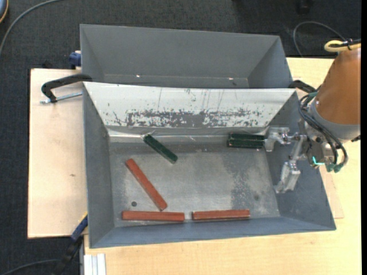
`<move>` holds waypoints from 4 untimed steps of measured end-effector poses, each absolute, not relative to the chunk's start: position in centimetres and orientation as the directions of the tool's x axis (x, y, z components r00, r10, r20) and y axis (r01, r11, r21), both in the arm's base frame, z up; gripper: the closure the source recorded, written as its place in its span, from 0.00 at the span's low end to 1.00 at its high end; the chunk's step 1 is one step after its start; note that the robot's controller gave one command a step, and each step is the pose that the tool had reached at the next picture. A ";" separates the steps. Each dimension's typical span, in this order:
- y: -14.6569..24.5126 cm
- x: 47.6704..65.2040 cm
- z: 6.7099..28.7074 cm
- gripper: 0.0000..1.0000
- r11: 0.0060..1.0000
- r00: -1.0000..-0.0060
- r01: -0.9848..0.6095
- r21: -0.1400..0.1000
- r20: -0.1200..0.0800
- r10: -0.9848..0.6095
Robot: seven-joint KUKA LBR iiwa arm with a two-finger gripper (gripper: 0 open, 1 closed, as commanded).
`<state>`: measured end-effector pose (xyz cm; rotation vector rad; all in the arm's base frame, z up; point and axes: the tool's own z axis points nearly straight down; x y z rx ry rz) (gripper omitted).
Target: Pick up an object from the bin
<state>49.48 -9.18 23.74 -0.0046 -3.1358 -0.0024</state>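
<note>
My gripper point(280, 159) is low at the right side of the bin, open, with nothing between its fingers. One fingertip point(270, 140) points left and touches or nearly touches the right end of a dark green bar point(246, 140) lying along the foot of the far wall. The other fingertip point(285, 183) hangs over bare floor near the right wall.
A second dark green bar point(160, 148) lies tilted at the back left. A red bar point(146, 184) lies diagonally at the left. Two more red bars point(153, 215) point(221, 214) lie end to end along the front wall. The arm enters over the right rim.
</note>
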 end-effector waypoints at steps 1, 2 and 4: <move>-6.9 60.1 16.8 0.00 0.996 -0.996 -0.093 0.001 -0.007 -0.093; -1.8 58.2 13.2 0.00 0.991 -0.991 -0.130 0.004 0.003 -0.130; 7.6 59.1 6.9 0.00 0.983 -0.983 0.186 0.002 0.004 0.186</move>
